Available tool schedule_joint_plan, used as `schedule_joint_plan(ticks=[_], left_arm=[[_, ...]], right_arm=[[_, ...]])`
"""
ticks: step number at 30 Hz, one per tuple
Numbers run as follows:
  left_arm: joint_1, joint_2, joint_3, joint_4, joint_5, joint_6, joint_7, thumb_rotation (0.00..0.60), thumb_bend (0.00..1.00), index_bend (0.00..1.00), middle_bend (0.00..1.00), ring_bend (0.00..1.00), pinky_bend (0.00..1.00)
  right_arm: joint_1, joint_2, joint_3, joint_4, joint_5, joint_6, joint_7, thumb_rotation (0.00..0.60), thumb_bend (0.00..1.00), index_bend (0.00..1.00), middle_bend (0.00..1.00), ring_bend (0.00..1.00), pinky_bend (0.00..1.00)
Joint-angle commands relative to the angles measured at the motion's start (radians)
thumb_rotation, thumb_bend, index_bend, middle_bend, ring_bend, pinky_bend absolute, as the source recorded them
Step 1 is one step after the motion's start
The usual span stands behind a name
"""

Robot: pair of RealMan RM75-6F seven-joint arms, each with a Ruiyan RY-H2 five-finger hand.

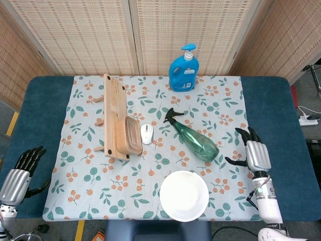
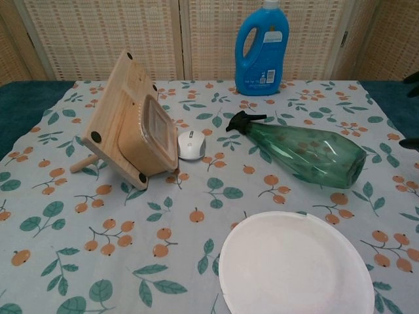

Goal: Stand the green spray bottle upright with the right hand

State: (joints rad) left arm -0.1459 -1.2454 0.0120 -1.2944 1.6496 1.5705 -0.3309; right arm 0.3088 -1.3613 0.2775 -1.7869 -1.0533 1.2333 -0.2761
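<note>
The green spray bottle (image 1: 196,140) (image 2: 306,153) lies on its side on the patterned tablecloth, black nozzle pointing toward the back left, base toward the front right. My right hand (image 1: 253,153) hovers just right of the bottle's base, fingers spread and empty, a small gap between thumb and bottle. In the chest view only its dark fingertips (image 2: 412,142) show at the right edge. My left hand (image 1: 19,173) is open at the table's front left corner, far from the bottle.
A white plate (image 1: 184,195) sits in front of the bottle. A white mouse (image 1: 146,133) and a wooden rack (image 1: 118,120) holding a brown tray are to the left. A blue detergent bottle (image 1: 182,69) stands at the back.
</note>
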Motion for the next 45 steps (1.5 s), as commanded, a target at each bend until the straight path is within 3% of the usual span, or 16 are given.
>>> schedule_joint_plan(ticks=[1, 6, 10, 14, 18, 23, 32, 37, 41, 45], left_arm=[[0.001, -0.001, 0.000, 0.004, -0.003, -0.001, -0.004, 0.600, 0.28, 0.00, 0.00, 0.00, 0.00], [0.002, -0.002, 0.000, 0.012, -0.008, -0.004, -0.014, 0.600, 0.28, 0.00, 0.00, 0.00, 0.00], [0.003, -0.001, 0.000, 0.013, -0.008, -0.002, -0.018, 0.600, 0.28, 0.00, 0.00, 0.00, 0.00], [0.000, 0.000, -0.003, 0.021, -0.017, -0.012, -0.041, 0.600, 0.29, 0.00, 0.00, 0.00, 0.00], [0.006, -0.005, -0.001, 0.051, -0.026, -0.015, -0.076, 0.600, 0.28, 0.00, 0.00, 0.00, 0.00], [0.006, -0.003, -0.007, 0.065, -0.033, -0.013, -0.111, 0.600, 0.28, 0.00, 0.00, 0.00, 0.00], [0.000, -0.004, -0.003, 0.077, -0.029, -0.022, -0.127, 0.600, 0.28, 0.00, 0.00, 0.00, 0.00], [-0.001, -0.005, -0.004, 0.075, -0.030, -0.024, -0.129, 0.600, 0.29, 0.00, 0.00, 0.00, 0.00], [-0.002, -0.005, -0.002, 0.074, -0.031, -0.029, -0.130, 0.600, 0.29, 0.00, 0.00, 0.00, 0.00], [-0.003, -0.002, -0.002, 0.070, -0.031, -0.031, -0.136, 0.600, 0.29, 0.00, 0.00, 0.00, 0.00]], right_arm=[[0.095, -0.008, 0.108, -0.139, 0.165, -0.023, -0.069, 0.600, 0.00, 0.17, 0.19, 0.01, 0.16], [0.242, -0.117, 0.199, -0.167, 0.371, 0.027, -0.205, 0.600, 0.00, 0.17, 0.19, 0.01, 0.11], [0.297, -0.174, 0.229, -0.131, 0.426, 0.062, -0.240, 0.600, 0.00, 0.17, 0.19, 0.00, 0.01], [0.513, -0.416, 0.317, 0.162, 0.507, 0.152, -0.343, 0.600, 0.00, 0.17, 0.19, 0.00, 0.00], [0.638, -0.510, 0.365, 0.347, 0.583, 0.189, -0.459, 0.600, 0.00, 0.17, 0.19, 0.00, 0.00], [0.736, -0.600, 0.450, 0.578, 0.665, 0.139, -0.458, 0.600, 0.00, 0.13, 0.20, 0.00, 0.00], [0.828, -0.718, 0.461, 0.846, 0.695, 0.007, -0.427, 0.600, 0.00, 0.11, 0.20, 0.00, 0.00], [0.859, -0.764, 0.467, 0.941, 0.702, -0.040, -0.415, 0.600, 0.00, 0.10, 0.21, 0.00, 0.00], [0.882, -0.802, 0.471, 1.015, 0.695, -0.059, -0.404, 0.600, 0.00, 0.01, 0.23, 0.00, 0.00], [0.901, -0.835, 0.480, 1.089, 0.693, -0.074, -0.402, 0.600, 0.00, 0.00, 0.23, 0.00, 0.00]])
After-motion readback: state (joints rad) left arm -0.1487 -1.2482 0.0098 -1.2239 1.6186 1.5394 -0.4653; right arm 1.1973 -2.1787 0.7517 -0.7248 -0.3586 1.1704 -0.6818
